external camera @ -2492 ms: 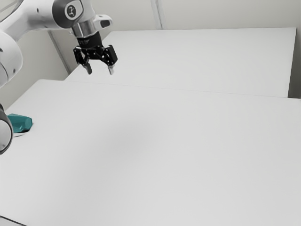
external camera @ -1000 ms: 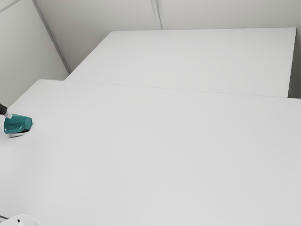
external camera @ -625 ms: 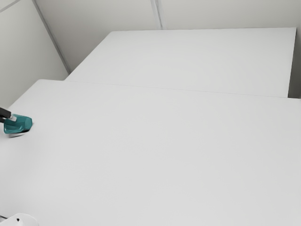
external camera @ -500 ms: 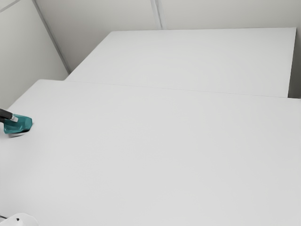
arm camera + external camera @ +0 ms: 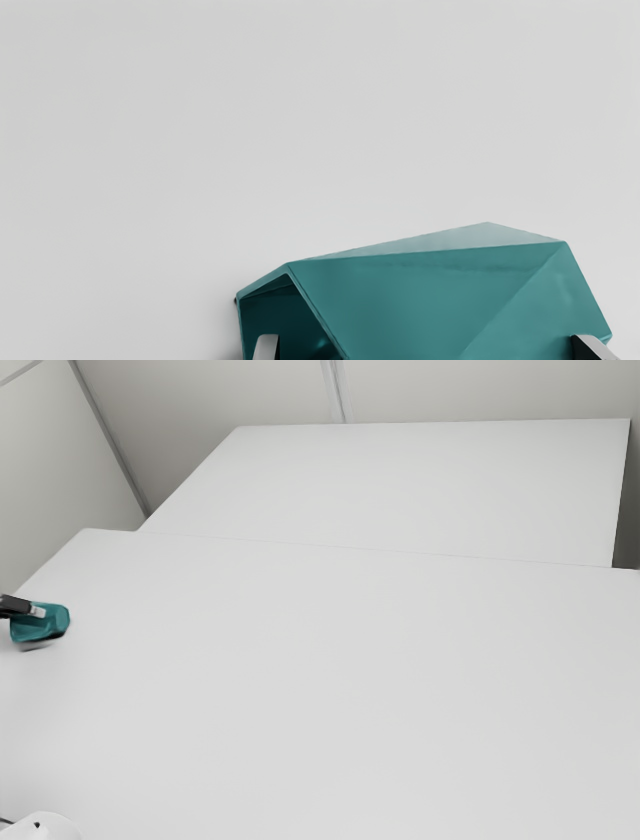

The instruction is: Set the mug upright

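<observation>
Mug (image 5: 57, 621) on its side on bench (image 5: 320, 690), nudged slightly. Jaws (image 5: 429, 345) have edged farther over it, spread wide, one by mouth (image 5: 280, 310), other by base end. Still needs righting.

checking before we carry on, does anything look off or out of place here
Yes: the teal faceted mug lies on its side on the white table, its mouth facing sideways rather than up. No spill shows.
</observation>
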